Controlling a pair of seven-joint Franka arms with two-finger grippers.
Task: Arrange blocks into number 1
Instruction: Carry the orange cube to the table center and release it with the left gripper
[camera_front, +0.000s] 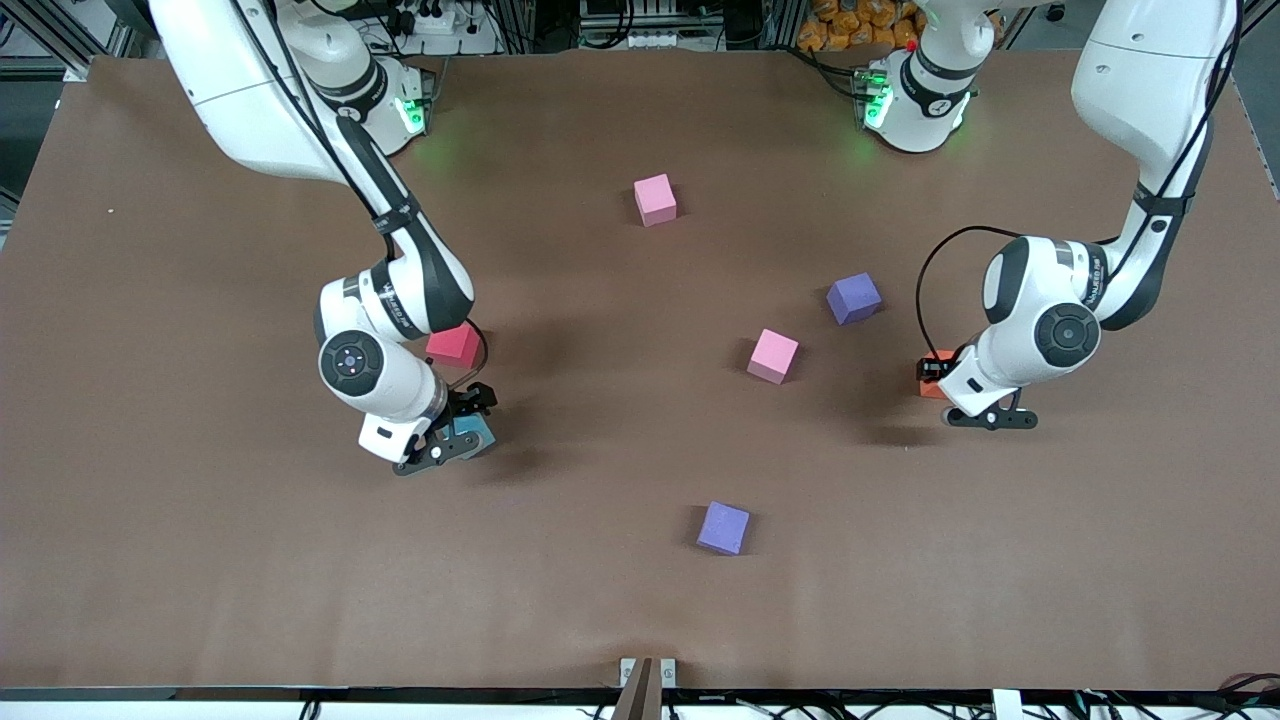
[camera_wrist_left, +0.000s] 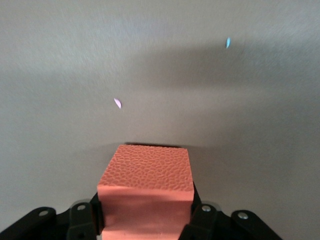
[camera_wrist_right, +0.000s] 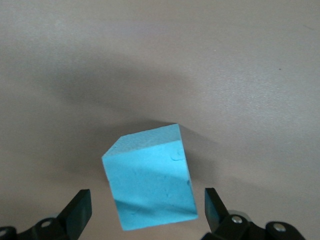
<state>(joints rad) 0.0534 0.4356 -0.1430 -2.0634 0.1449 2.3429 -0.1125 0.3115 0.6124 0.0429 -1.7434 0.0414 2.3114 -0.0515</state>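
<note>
From the front, the left arm's wrist hides most of the small orange foam cube (camera_front: 930, 380) – the left claw (camera_front: 948, 392) sits bent low on the brown surface (camera_front: 600, 600). Left wrist view: clenched on that cube. Right wrist view: the right claw (camera_wrist_right: 145, 210) straddles the light blue foam cube (camera_wrist_right: 150, 175) – released, fingers apart.

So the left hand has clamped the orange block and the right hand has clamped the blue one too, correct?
Not quite. The right hand is open, its fingers apart on either side of the blue block, as the right wrist view shows. The left hand has indeed clamped the orange block.
</note>
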